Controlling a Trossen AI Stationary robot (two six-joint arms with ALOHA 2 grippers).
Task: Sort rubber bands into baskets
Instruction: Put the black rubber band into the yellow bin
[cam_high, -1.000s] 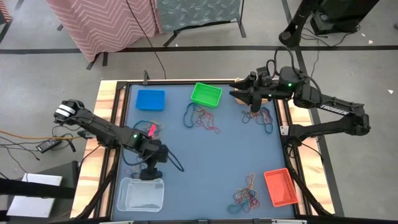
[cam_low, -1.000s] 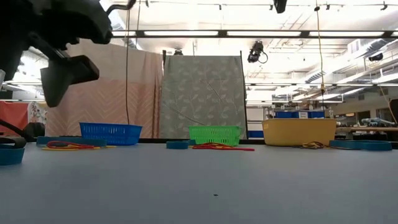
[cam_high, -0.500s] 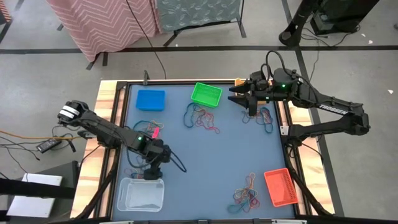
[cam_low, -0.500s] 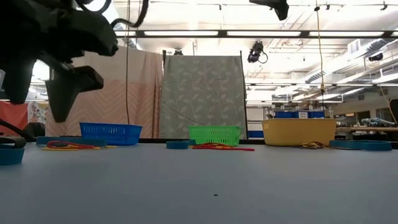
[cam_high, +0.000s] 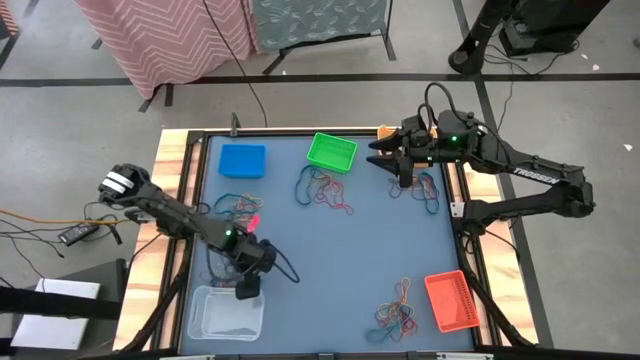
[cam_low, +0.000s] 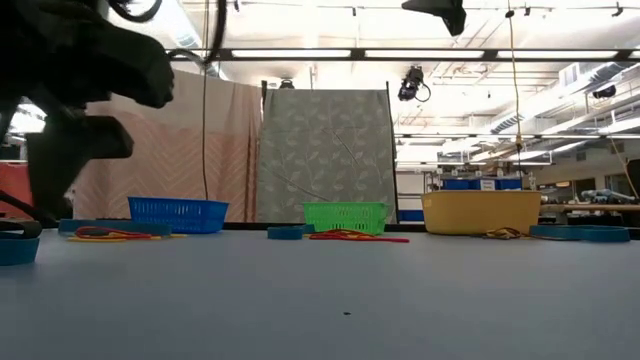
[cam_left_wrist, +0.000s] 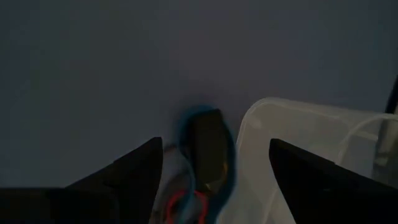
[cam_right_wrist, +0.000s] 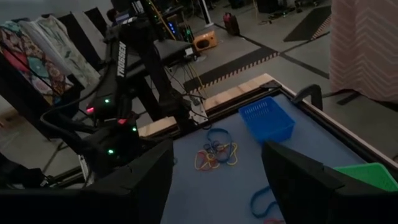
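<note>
My left gripper (cam_high: 246, 289) (cam_left_wrist: 214, 186) is open and points down at the table beside the far rim of the clear white basket (cam_high: 227, 313) (cam_left_wrist: 305, 134). On the mat between its fingers lie a blurred dark piece ringed with a blue rubber band (cam_left_wrist: 208, 149) and a red loop (cam_left_wrist: 183, 205); I cannot tell whether the fingers touch them. My right gripper (cam_high: 383, 158) (cam_right_wrist: 217, 186) is open and empty, high above the table's far right between the green basket (cam_high: 332, 152) and a rubber band pile (cam_high: 420, 190).
The blue basket (cam_high: 242, 160) stands far left, the red-orange basket (cam_high: 450, 301) near right, and the yellow-orange basket (cam_low: 482, 211) far right, mostly under my right arm. Further band piles lie at the centre (cam_high: 322, 190), left (cam_high: 237, 206) and near right (cam_high: 394, 312).
My left gripper has gone toward the table's near edge, closer to the clear white basket. My right gripper has gone down a little.
</note>
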